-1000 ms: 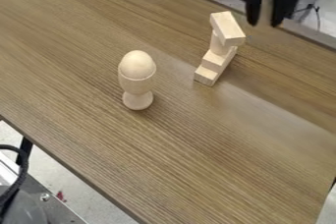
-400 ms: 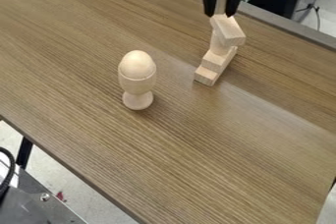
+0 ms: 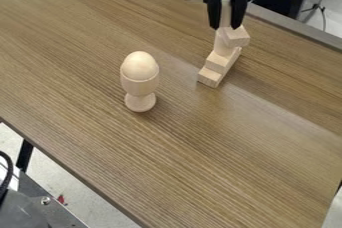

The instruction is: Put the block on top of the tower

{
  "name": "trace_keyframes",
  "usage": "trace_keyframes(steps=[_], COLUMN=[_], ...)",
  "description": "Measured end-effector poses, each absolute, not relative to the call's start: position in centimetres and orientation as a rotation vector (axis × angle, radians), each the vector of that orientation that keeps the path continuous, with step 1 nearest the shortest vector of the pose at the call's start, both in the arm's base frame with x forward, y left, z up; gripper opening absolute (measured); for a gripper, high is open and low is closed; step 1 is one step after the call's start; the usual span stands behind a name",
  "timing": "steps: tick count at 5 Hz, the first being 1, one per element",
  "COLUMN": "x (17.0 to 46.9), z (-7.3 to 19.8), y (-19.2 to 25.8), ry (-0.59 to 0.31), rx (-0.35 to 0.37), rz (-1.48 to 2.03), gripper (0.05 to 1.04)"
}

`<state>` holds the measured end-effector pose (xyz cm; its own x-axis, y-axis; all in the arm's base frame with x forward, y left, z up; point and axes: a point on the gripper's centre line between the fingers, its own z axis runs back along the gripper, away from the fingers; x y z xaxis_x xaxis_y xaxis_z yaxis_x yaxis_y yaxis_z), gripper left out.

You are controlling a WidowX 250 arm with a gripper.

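At the top of the view, my gripper (image 3: 226, 26) hangs over the block tower, shut on a pale wooden block (image 3: 226, 14) held upright between its fingers. The tower (image 3: 220, 62) stands right of centre, built of light wooden pieces with a stepped base and a slanted piece (image 3: 236, 37) on top. The held block's lower end overlaps the rear part of that top piece; whether they touch I cannot tell.
A wooden egg in a cup (image 3: 140, 79) stands upright on the brown table (image 3: 167, 157), left of the tower. The table's far edge runs behind the tower, and dark equipment stands beyond it.
From the top right, my gripper has moved left with the block to a place over the tower, then lowered. The tower and egg cup have not moved.
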<state>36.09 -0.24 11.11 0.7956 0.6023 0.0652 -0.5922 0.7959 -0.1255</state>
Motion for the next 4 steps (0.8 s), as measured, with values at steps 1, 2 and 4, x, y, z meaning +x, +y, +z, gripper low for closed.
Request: trace_keyframes(steps=[1, 2, 4], x=[36.16, 36.28, 36.44], z=[11.12, 11.14, 10.59], y=[-0.73, -0.74, -1.47], ry=[-0.108, -0.116, -0.108], rx=[-0.102, -0.102, -0.104], rz=[0.626, 0.625, 0.603], gripper=[0.301, 0.300, 0.300])
